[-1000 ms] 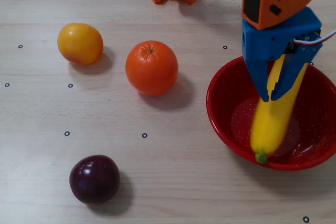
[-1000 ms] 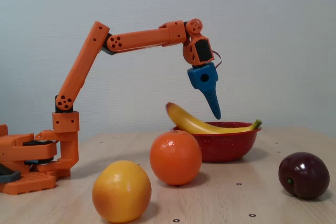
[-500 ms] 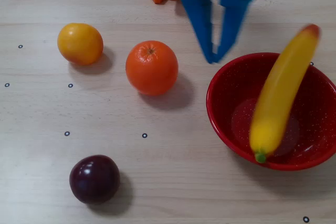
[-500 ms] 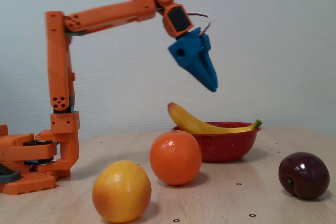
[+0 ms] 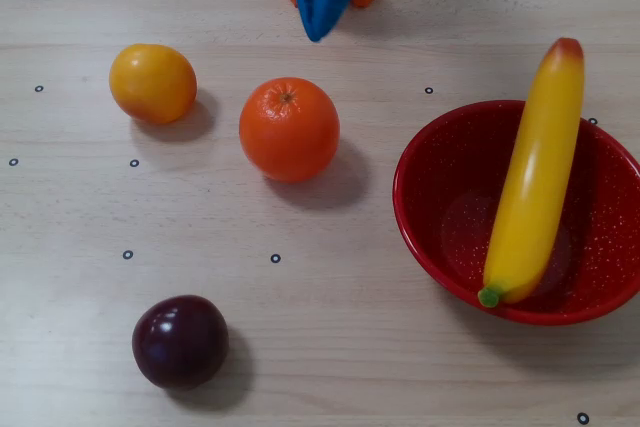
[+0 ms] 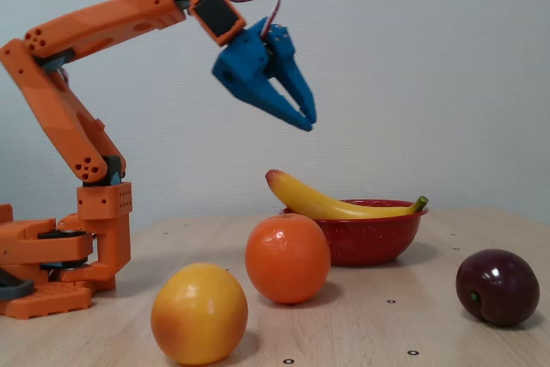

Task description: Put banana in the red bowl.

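Observation:
The yellow banana (image 5: 530,187) lies slanted across the red bowl (image 5: 425,197) at the right of the overhead view. Its green tip rests on the near rim and its orange-red tip pokes out over the far rim. In the fixed view the banana (image 6: 326,204) leans out of the red bowl (image 6: 369,238) to the left. My blue gripper (image 5: 318,35) is at the top middle, far from the bowl. High in the air in the fixed view, the gripper (image 6: 306,121) points down to the right, its fingertips close together with nothing held.
An orange (image 5: 289,129) sits left of the bowl, a yellow-orange fruit (image 5: 152,83) further left, and a dark plum (image 5: 180,341) at the front left. The arm's orange base (image 6: 51,255) stands at the left of the fixed view.
The gripper let go of the banana and drew up and back toward the base, shut as it went. The banana settled across the bowl.

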